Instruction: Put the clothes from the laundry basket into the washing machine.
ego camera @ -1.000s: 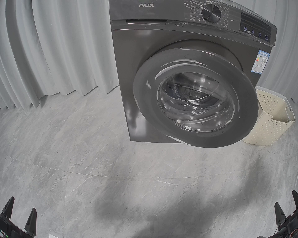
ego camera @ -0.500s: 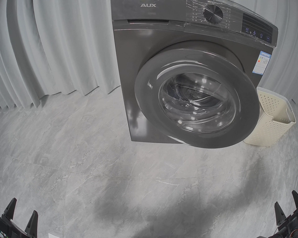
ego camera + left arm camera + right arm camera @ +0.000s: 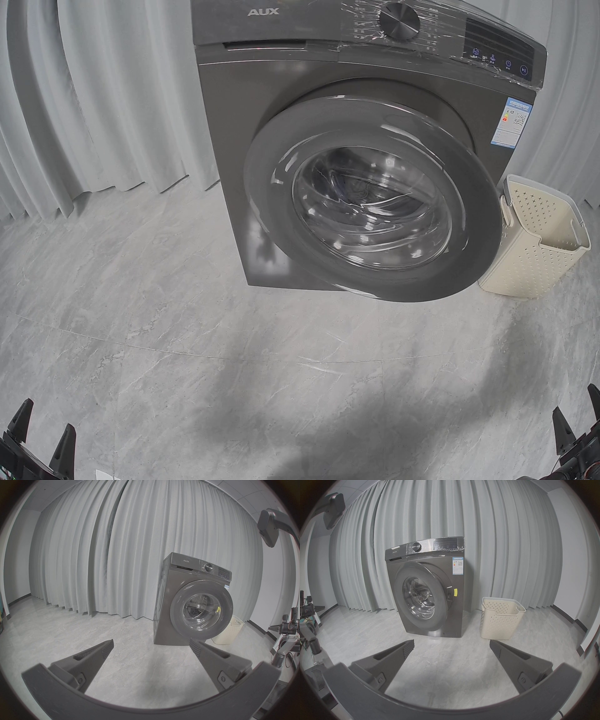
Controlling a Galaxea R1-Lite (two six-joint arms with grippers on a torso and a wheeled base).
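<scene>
A dark grey washing machine (image 3: 231, 125) stands ahead on the floor; its round glass door (image 3: 375, 206) swings out a little from the front. A cream perforated laundry basket (image 3: 537, 250) sits on the floor a little way off the machine's right side, and no clothes show above its rim. My left gripper (image 3: 42, 431) hangs low at the near left, open and empty, far from the machine. My right gripper (image 3: 578, 409) hangs low at the near right, also open and empty. The left wrist view shows the machine (image 3: 165, 605) and basket (image 3: 228, 630) beyond the open left gripper (image 3: 150, 642). The right wrist view shows the machine (image 3: 456, 611) and basket (image 3: 500, 620) past the open right gripper (image 3: 451, 642).
Pale grey curtains (image 3: 94, 94) hang behind and to both sides of the machine. Bare grey tiled floor (image 3: 187, 344) stretches between me and the machine. My own other arm and head camera show at the edge of each wrist view.
The whole head picture has shifted, so the camera moved: machine and basket sit further left in it. Both grippers stay open but have moved a short way, level.
</scene>
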